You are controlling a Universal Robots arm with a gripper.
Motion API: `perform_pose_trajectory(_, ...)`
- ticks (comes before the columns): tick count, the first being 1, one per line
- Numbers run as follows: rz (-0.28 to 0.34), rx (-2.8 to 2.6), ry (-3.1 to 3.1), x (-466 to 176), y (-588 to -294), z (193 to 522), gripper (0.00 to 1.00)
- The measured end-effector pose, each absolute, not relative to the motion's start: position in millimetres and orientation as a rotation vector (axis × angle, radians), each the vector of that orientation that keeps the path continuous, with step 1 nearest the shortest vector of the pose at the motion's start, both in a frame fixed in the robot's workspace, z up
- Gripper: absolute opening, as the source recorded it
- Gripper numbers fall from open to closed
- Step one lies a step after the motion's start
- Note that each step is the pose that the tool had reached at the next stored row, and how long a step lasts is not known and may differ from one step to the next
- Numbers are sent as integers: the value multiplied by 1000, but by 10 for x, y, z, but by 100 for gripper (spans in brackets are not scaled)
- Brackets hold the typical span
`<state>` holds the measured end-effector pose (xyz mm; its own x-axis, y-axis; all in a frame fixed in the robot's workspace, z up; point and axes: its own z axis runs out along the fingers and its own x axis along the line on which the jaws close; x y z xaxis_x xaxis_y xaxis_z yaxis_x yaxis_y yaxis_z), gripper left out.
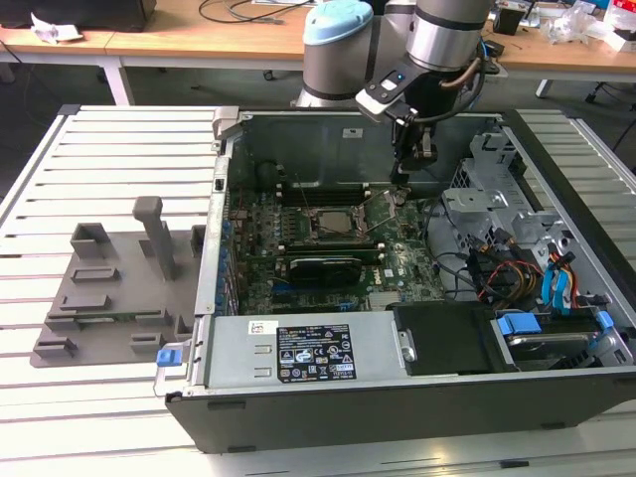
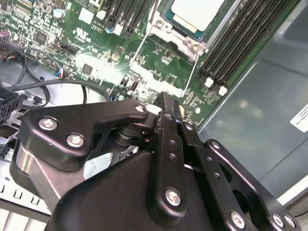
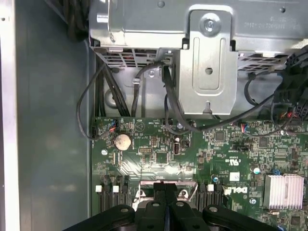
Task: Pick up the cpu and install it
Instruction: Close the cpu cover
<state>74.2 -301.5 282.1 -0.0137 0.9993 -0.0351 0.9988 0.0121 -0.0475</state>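
The gripper (image 1: 405,185), closed and empty, hangs above the motherboard (image 1: 399,266). The cpu (image 2: 196,11) already lies in its socket (image 2: 191,45), which looks unlatched.

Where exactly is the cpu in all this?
Find the open case, then the green board inside it. Between the black memory slots sits a metal-framed socket. The cpu is the pale, flat silvery square in it, smooth beside the ridged slots.

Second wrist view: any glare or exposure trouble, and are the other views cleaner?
Second wrist view: glare washes out a motherboard patch, the cpu looks overexposed, and the end effector is dark in the foreground. First wrist view: slight glare on the motherboard. Exterior view: even light.
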Motion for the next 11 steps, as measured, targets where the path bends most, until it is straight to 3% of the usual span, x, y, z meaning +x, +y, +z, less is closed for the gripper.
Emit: perform_pose_trajectory(11,92,-2200,-2229,1053,-3015,2818,11)
